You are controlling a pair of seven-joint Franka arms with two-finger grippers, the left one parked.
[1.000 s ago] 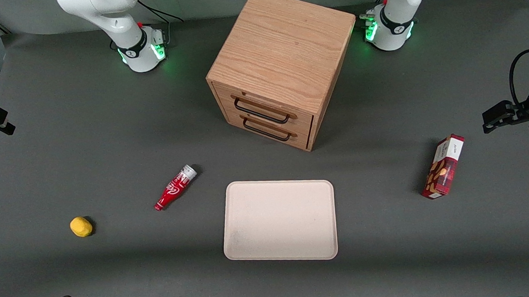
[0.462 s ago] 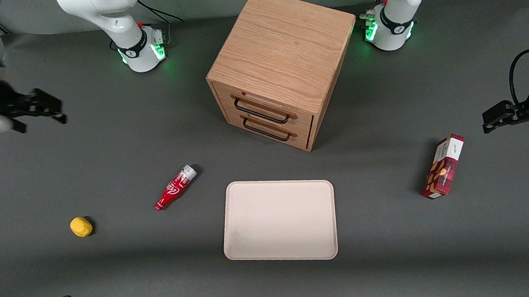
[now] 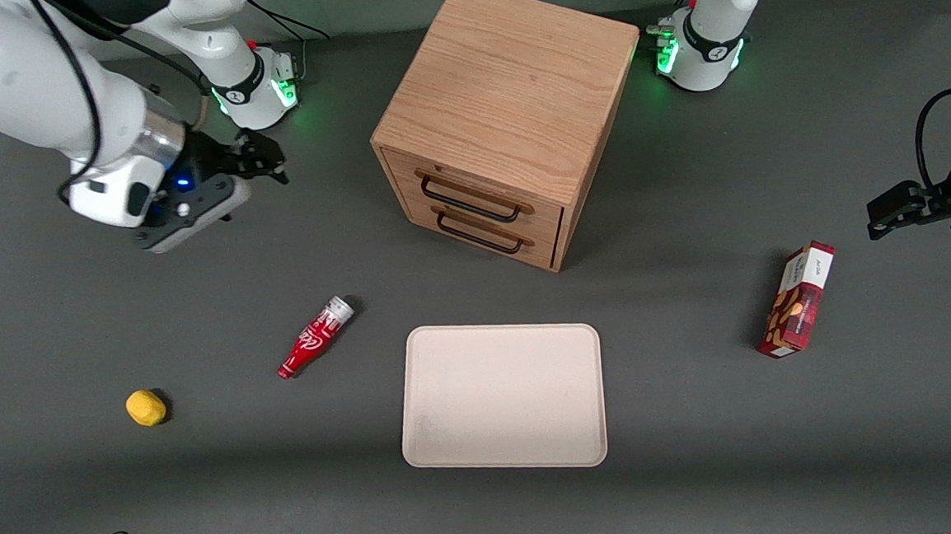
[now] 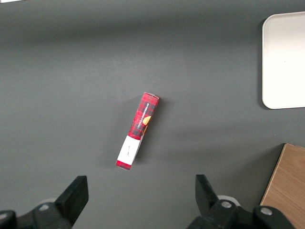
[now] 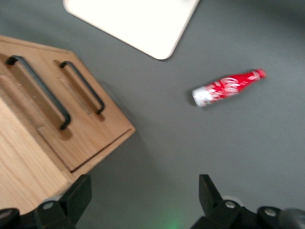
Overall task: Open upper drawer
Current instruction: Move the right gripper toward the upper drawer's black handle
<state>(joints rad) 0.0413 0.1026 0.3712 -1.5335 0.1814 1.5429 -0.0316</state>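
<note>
The oak cabinet (image 3: 505, 75) stands mid-table, both drawers shut flush. The upper drawer (image 3: 483, 186) carries a thin black wire handle (image 3: 471, 200); the matching lower drawer (image 3: 482, 246) sits below it. In the right wrist view the upper drawer's handle (image 5: 40, 93) is the longer bar, and the lower handle (image 5: 83, 86) runs alongside it. My right gripper (image 3: 264, 158) hangs above the table toward the working arm's end, well apart from the cabinet. It is open, and its black fingertips (image 5: 78, 191) have only grey table between them.
A red bottle (image 3: 315, 337) lies on the table nearer the front camera than the gripper. A yellow lemon (image 3: 146, 408) sits toward the working arm's end. A cream tray (image 3: 501, 396) lies in front of the cabinet. A red snack box (image 3: 799, 299) lies toward the parked arm's end.
My right arm has swung in from the working arm's end of the table toward the cabinet, bringing the gripper much closer to it. The drawers and loose objects have not moved.
</note>
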